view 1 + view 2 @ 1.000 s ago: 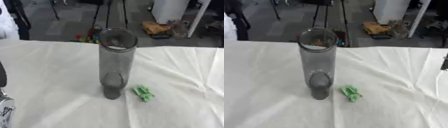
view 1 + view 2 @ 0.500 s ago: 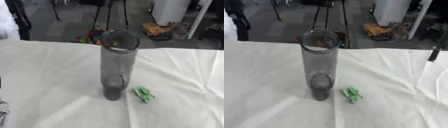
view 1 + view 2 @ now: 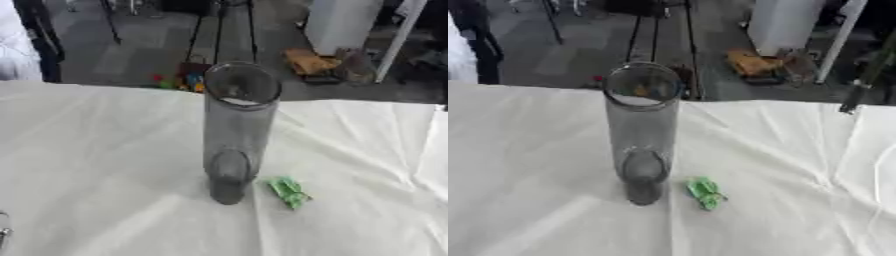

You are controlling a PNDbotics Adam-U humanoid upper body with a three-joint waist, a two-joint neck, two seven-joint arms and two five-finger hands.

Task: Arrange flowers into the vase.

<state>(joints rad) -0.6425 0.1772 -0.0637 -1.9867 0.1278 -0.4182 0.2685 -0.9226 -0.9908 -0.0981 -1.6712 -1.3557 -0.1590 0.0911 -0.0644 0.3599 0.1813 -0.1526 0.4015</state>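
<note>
While no flower head shows in either view, the vase (image 3: 236, 131) stands upright near the middle of the white tablecloth (image 3: 96, 165), mouth open to the camera, which looks like a sensible staging spot: central, reachable from both sides, with cloth free all round it. It is a tall clear cylinder, greyish glass, empty as far as can be seen, with a darker thick base and a rounded reflection low on its wall. Just right of its base, close but apart, lies a small green crumpled bit (image 3: 288, 191), possibly a leaf or scrap of stem; it can't be identified further. At the right edge of the right eye view a thin dark rod-like part (image 3: 866, 77) slants down over the far table edge, likely the stem of a flower, but no hand is visible there, so the right hand's finger state is unknown. A sliver of metal (image 3: 3, 235) shows at the lower left edge of the left eye view, probably part of the left hand; whether its fingers are apart or together cannot be told. Task judged at the start: vase ready, nothing in it.
</note>
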